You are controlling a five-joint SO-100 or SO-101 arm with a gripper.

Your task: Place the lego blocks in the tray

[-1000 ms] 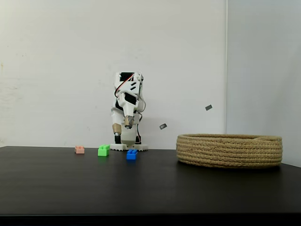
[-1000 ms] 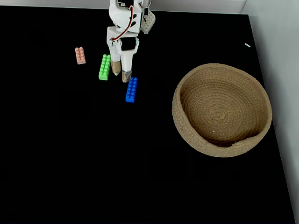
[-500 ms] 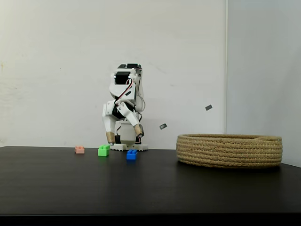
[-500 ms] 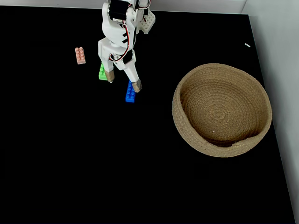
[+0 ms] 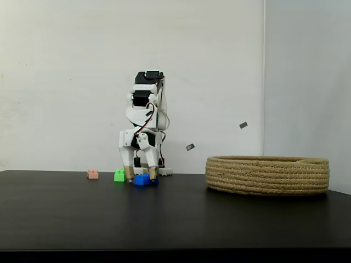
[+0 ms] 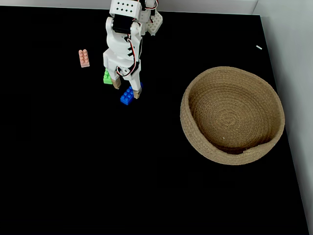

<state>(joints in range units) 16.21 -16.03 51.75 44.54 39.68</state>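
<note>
The blue lego block lies on the black table, turned at an angle, between my fingers. My gripper is down at the table and open, straddling the blue block. One fingertip touches the block and the other stands just clear of it. From the side, the gripper reaches table level. The green block lies right behind the far finger, partly hidden by the arm. The pink block lies further left. The tray, a round rope basket, sits to the right with nothing in it.
The arm's white base stands at the table's far edge. A white wall rises behind the table, and the tray sits near the table's right edge. Bare black tabletop lies in front of the blocks.
The gripper has dropped to the table and its jaws are closing around the blue block. The block has slid left and turned. The green and pink blocks have not moved.
</note>
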